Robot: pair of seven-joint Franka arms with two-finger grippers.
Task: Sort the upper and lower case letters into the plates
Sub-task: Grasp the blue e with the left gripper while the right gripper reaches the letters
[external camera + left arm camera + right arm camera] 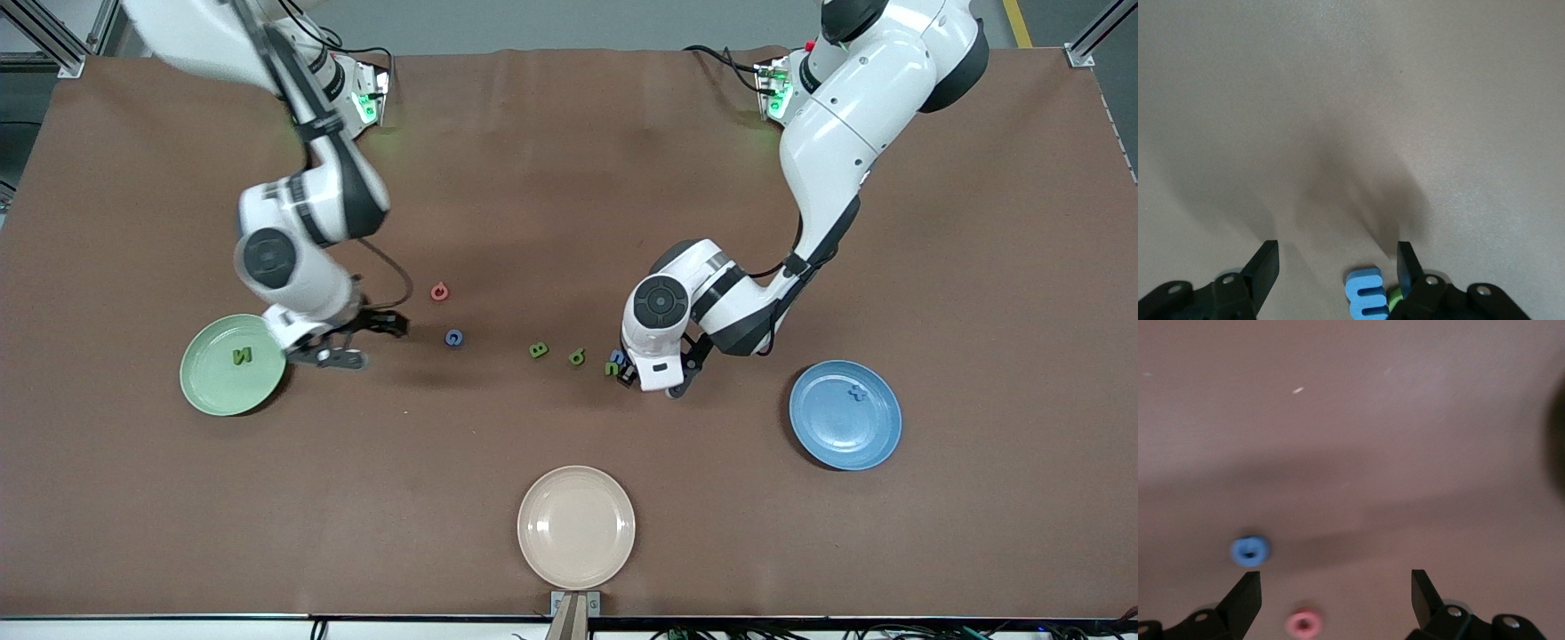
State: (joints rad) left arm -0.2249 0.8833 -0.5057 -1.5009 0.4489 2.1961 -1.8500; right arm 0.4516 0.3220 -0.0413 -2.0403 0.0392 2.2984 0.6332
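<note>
The light green plate [209,391] toward the right arm's end holds a green letter [242,356]. Beside that plate my right gripper [391,325] [1336,593] hangs open and empty above the table. It faces a blue letter [453,338] [1249,550] and a red letter [439,291] [1304,624]. My left gripper [625,372] [1337,267] is low and open around a blue m [616,356] [1368,300]. A green letter [613,368] [1393,298] touches the m by one finger [1408,270]. Two more green letters [538,350] [576,357] lie mid-table. The blue plate [845,436] holds a blue letter [857,392].
A beige plate [576,526] lies bare near the table's front edge, nearer the front camera than the loose letters. Brown cloth [569,178] covers the whole table.
</note>
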